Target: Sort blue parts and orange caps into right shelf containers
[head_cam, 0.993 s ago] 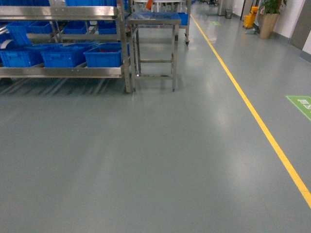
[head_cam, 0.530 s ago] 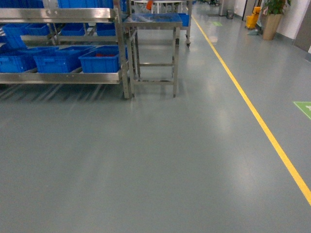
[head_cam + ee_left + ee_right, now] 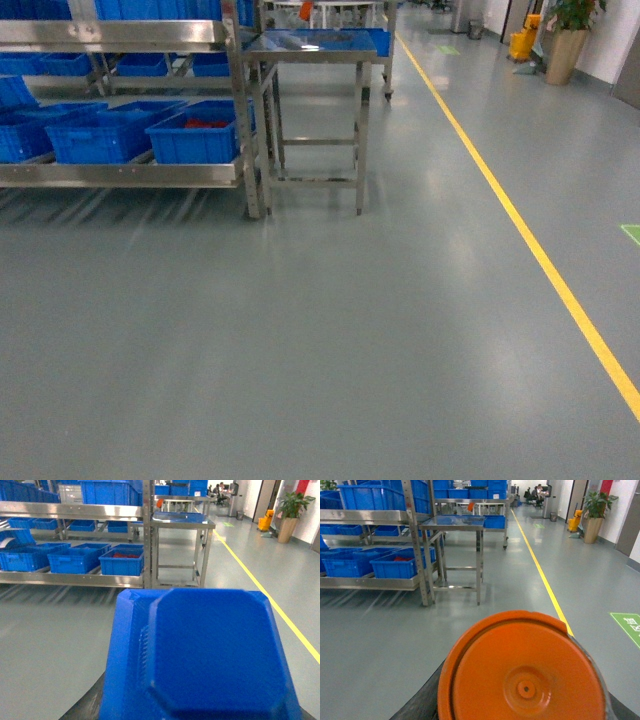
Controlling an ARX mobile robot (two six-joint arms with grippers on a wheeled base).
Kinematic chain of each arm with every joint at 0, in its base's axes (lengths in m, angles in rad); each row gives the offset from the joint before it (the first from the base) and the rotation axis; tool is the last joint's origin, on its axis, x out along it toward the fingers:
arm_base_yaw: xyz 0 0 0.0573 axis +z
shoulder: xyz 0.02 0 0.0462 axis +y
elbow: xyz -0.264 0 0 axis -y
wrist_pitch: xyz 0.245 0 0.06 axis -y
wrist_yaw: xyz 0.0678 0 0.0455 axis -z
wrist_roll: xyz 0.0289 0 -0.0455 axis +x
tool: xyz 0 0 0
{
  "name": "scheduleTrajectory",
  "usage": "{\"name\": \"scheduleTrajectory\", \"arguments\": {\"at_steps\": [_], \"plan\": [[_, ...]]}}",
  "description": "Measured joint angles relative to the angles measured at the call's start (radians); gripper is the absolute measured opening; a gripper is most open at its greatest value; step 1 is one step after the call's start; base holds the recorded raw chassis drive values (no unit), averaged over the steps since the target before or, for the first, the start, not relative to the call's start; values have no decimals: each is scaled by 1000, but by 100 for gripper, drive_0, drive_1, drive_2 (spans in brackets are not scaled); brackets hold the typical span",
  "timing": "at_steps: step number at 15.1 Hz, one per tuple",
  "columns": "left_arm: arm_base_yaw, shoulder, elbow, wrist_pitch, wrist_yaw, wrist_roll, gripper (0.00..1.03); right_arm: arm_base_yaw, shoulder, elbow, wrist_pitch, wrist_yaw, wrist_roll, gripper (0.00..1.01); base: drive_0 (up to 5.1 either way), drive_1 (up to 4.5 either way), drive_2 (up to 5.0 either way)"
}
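Observation:
A big blue part (image 3: 205, 655) fills the lower left wrist view, and my left gripper (image 3: 200, 707) is shut on it; only a dark finger (image 3: 86, 706) shows beside it. In the right wrist view a round orange cap (image 3: 525, 672) sits the same way in my right gripper (image 3: 525, 710), shut on it, with a dark finger (image 3: 417, 705) at its left. The containers (image 3: 195, 135) are blue bins on the steel shelf's low tier at the left. One bin holds reddish pieces (image 3: 207, 124). Neither gripper shows in the head view.
A steel side table (image 3: 310, 45) stands against the shelf's right post (image 3: 247, 150). A yellow floor line (image 3: 520, 230) runs away on the right, with a green floor mark (image 3: 632, 233) past it. A potted plant (image 3: 563, 50) and a yellow mop bucket (image 3: 520, 42) stand far back.
The shelf and side table have slid down and left in the head view and look nearer. The green floor mark has drifted off to the right edge.

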Motion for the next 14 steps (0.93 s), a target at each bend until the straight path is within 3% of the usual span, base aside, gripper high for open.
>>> {"name": "scheduleTrajectory", "arguments": {"at_steps": [14], "plan": [[0,0,0,8,-2,0,42,0,0,0,3,0,0,44,-6,423,-434]]}}
